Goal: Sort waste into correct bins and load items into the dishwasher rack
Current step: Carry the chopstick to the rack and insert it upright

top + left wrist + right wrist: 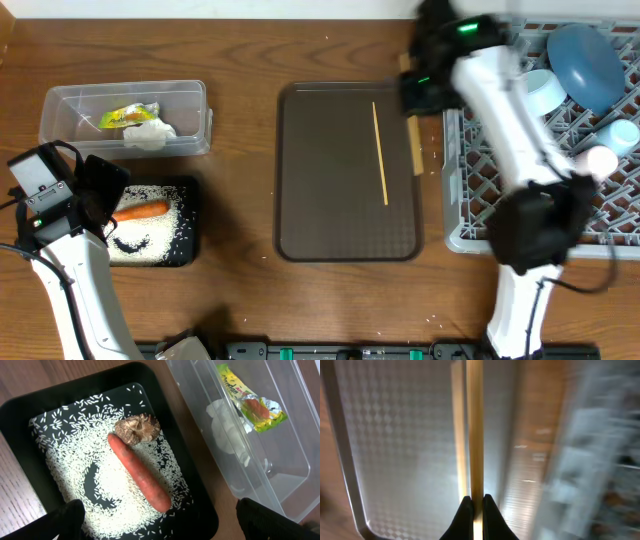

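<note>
Over brown tray (395, 435): right gripper (474, 501) pinches chopstick (474, 425), pointing forward

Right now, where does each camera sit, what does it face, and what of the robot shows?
Overhead: above the table, facing down: tub, black tray, brown tray, rack, left arm, right arm.
Left wrist: over the black tray, facing down at the carrot; left gripper open.
Right wrist: by the brown tray, along a chopstick in the shut right gripper.
Overhead and left wrist share carrot and tub.
</note>
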Motion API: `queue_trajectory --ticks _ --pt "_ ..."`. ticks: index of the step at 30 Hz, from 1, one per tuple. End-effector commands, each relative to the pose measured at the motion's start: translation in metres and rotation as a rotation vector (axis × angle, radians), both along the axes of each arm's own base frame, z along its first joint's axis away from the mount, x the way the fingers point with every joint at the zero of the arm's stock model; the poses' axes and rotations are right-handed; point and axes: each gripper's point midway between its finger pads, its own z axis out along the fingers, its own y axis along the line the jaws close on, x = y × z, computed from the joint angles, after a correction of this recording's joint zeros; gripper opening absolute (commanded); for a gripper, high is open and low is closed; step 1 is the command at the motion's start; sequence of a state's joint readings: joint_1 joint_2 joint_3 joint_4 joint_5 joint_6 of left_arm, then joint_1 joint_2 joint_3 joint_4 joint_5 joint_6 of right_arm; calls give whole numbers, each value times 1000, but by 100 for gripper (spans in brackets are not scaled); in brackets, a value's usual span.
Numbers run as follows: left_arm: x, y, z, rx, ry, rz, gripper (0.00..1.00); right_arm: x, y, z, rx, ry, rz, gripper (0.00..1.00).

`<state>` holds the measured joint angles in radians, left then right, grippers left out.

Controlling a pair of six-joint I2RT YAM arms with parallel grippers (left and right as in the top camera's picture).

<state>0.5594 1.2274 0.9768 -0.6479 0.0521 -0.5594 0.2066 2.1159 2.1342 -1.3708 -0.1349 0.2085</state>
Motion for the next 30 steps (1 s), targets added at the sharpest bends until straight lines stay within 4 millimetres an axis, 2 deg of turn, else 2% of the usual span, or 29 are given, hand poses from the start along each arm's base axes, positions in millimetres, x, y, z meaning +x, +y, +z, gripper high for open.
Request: queue_trajectory --ticks 1,4,8,13,24,30 --pt "-1 3 6 23 -5 -1 98 8 -49 23 -7 -64 -27 1" --pt "-1 3 6 23 -5 -1 98 15 -86 21 -9 -68 -108 1" --pt "-1 3 6 22 -4 -1 98 21 -110 16 1 -82 -123 1" --pt "-1 3 6 23 -5 -1 98 37 -109 14 11 -147 -16 1" --pt "-1 3 6 23 -5 -1 98 68 -104 -9 24 -188 -48 1" --pt "-1 3 6 22 -4 -1 98 73 -101 -23 34 -172 -49 3"
